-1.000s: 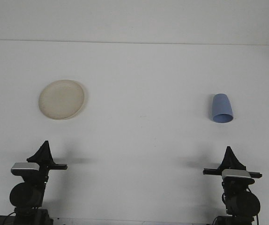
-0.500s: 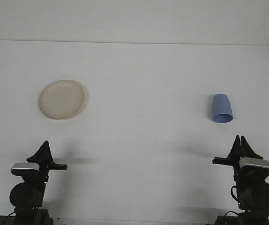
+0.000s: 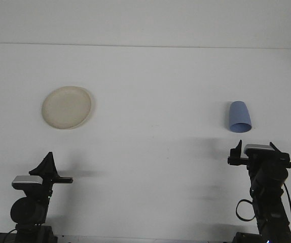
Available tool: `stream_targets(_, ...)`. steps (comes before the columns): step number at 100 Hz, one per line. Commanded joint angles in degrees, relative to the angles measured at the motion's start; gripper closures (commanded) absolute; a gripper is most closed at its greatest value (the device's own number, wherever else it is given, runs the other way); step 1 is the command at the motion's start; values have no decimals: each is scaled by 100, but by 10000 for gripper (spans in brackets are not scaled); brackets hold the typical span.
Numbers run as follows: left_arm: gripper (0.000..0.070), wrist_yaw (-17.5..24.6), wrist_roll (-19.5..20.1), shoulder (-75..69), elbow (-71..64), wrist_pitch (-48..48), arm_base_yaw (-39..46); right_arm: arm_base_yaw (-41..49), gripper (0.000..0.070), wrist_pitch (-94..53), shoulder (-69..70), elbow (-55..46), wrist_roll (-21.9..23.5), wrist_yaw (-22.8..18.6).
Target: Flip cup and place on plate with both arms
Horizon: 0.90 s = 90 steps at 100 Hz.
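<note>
A cream plate [image 3: 67, 107] lies flat on the white table at the left. At the right, a blue cup [image 3: 240, 117] lies on its side with its mouth toward me. My right gripper [image 3: 253, 146] is raised just in front of the cup, a little to its right. Its fingers [image 3: 235, 147] are spread wide and hold nothing. My left gripper [image 3: 49, 155] rests low at the near left, well short of the plate. Its fingers come together in one point with nothing between them.
The white table [image 3: 155, 101] runs back to a pale wall, with its far edge across the top of the view. Both arm bases stand at the near edge, at the left and right corners.
My right arm has risen and moved forward and right toward the cup, and its fingers have spread apart. The left arm, the plate and the cup have not moved.
</note>
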Motion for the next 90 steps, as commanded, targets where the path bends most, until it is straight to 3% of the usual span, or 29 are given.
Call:
stream_targets(1, 687, -11, -13, -7, -116, 63, -4, -146, 59, 590, 490, 4, -210, -28)
stream_targets(22, 687, -11, -13, -7, -116, 61, -4, -684, 59, 2321, 2194, 11, -925, -798)
stream_targets(43, 687, -11, -13, -7, -116, 63, -4, -957, 59, 3974, 3733, 212, -986, -992)
stream_targets(82, 687, -11, -13, -7, -116, 63, -4, -1110, 62, 4131, 5469, 1631, -1204, -1447)
stream_targets(90, 687, -11, -13, -7, -116, 63, -4, -1110, 144, 4131, 5582, 1762, -1202, -1534)
